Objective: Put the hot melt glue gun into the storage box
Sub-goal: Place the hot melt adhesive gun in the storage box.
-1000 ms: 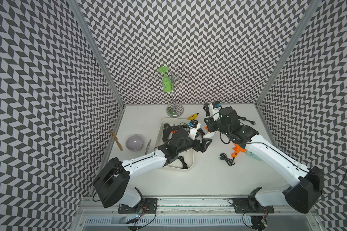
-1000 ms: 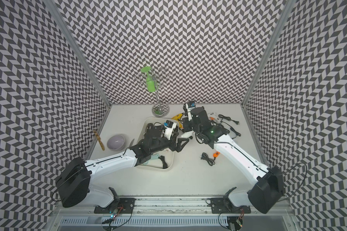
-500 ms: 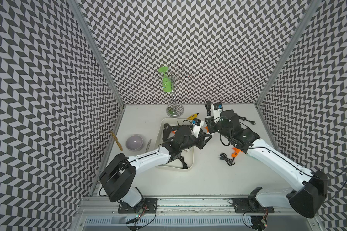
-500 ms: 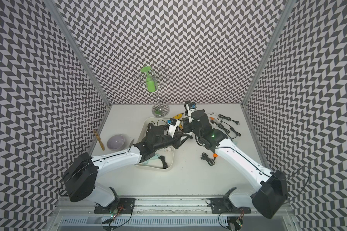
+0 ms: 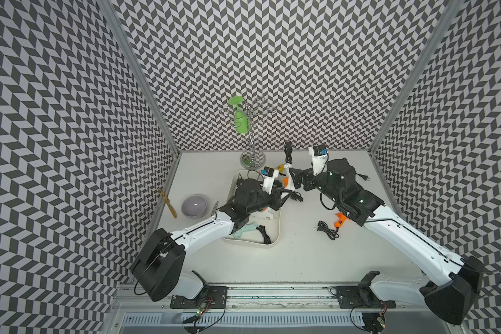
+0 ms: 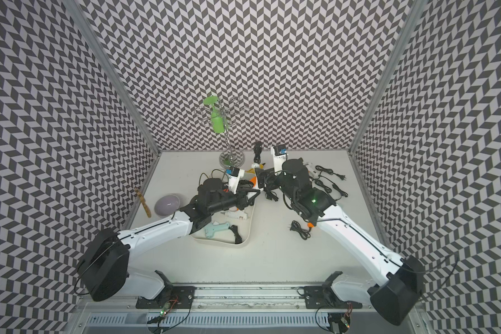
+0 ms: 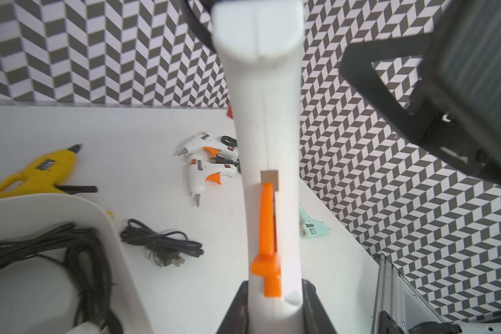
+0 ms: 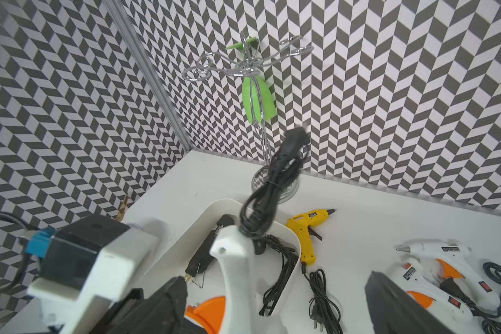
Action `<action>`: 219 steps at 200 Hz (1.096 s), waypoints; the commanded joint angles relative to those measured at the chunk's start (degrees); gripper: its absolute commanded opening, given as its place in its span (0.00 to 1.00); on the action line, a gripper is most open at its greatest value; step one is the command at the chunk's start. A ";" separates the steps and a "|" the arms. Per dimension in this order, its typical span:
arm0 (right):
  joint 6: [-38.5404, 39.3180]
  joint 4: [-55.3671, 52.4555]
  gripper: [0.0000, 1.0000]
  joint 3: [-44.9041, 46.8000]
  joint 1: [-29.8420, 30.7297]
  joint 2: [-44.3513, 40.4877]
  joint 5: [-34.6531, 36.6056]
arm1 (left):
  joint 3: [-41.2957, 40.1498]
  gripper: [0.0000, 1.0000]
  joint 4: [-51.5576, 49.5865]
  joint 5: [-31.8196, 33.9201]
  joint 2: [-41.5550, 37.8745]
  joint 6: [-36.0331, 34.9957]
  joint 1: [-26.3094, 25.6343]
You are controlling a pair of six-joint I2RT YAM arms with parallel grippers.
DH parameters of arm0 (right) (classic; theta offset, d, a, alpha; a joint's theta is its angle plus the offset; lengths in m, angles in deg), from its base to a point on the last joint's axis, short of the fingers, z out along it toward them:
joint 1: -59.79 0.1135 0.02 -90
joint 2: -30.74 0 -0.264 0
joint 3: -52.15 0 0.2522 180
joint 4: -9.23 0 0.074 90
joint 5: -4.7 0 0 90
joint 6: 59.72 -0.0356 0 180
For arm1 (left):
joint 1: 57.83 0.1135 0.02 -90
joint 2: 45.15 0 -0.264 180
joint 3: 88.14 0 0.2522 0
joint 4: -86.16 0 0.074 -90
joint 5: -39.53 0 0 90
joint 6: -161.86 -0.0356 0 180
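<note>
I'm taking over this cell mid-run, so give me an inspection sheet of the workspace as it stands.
Surface: white table, no spills seen.
Job's things: white glue gun held aloft near storage box; teal gun and black gun inside; yellow gun, orange gun, two white guns outside.
Clutter: grey bowl, wooden stick, chrome rack holding green goblet.
End effectors: left end effector shut on the white glue gun; right end effector open beside it.
Cables: held gun's cord bundle sticks up; loose cords on table.
Surroundings: chevron walls on three sides.
</note>
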 commanded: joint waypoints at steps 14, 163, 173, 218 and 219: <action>2.09 3.92 0.99 -1.63 -2.09 -3.78 1.04 | -4.04 0.04 -3.43 -3.11 -7.58 -0.71 5.88; -1.62 1.88 0.99 11.46 -4.92 -4.06 -0.66 | -5.43 0.03 13.85 -16.27 19.73 5.80 18.75; -1.63 1.86 0.99 11.99 -4.89 -4.02 -0.14 | -5.76 0.04 15.86 -16.11 20.99 7.18 18.75; -1.98 1.79 0.99 12.37 -4.99 -2.07 -0.43 | -4.90 0.13 19.84 -16.15 25.54 11.43 18.29; -2.03 1.80 0.99 12.33 -5.00 -1.97 -0.41 | -4.87 0.13 19.83 -16.12 25.57 11.47 18.26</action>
